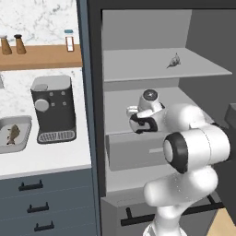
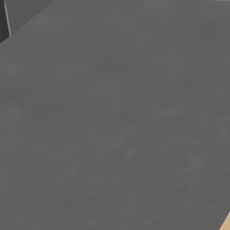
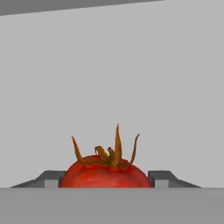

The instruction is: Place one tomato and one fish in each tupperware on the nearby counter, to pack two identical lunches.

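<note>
The tomato point(image 3: 105, 171) sits between the two dark fingertips of the gripper point(image 3: 106, 180), whose pads press its red sides in the hand view, so the gripper is closed on it. In the left base view the hand reaches over the grey pull-out drawer point(image 1: 133, 151) inside the open fridge cabinet, which puts the tomato there, well apart from the tabletop point(image 1: 46, 156).

On that white tabletop one tupperware point(image 1: 15, 134) lies at the left edge of the left base view, just beside the coffee machine point(image 1: 53, 109), and it holds one fish point(image 1: 13, 133). No tomato is visible in it, and part of the tub is cut off by the picture edge. A second fish point(image 1: 174, 61) lies on the upper fridge shelf point(image 1: 156, 69).

By my judgement the task is under halfway: one fish placed, one tomato in hand, one fish at least waiting.

Room is tight around the hand: shelf above, drawer front below, and the dark cabinet post point(image 1: 92, 115) between fridge and tabletop. The tabletop in front of the coffee machine is bare.
</note>
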Tool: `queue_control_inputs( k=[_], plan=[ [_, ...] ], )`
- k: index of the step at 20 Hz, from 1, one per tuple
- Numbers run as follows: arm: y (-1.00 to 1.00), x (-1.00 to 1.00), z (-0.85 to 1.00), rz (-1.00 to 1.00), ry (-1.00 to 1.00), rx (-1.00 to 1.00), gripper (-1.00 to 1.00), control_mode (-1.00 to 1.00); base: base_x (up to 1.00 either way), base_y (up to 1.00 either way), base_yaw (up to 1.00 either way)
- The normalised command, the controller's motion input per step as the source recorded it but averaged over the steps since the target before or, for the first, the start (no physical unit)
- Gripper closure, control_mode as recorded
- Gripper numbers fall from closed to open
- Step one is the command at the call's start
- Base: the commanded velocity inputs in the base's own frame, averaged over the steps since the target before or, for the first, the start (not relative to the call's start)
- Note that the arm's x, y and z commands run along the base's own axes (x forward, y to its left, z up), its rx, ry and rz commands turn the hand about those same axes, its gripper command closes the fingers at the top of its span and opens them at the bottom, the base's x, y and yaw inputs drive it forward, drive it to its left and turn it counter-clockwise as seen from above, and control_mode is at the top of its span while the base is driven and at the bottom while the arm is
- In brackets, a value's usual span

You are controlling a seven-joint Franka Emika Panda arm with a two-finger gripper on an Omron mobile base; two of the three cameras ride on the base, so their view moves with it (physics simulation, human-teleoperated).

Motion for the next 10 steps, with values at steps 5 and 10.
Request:
queue_control_inputs(
  k=[5, 10],
  plan=[
    [0.00, -1.00, 0.51, 0.00, 0.00, 0.03, 1.00, -1.00, 0.00, 0.00, 0.00],
    [0.00, -1.00, 0.67, 0.00, 0.00, 0.02, 1.00, -1.00, 0.00, 0.00, 0.00]
  ],
)
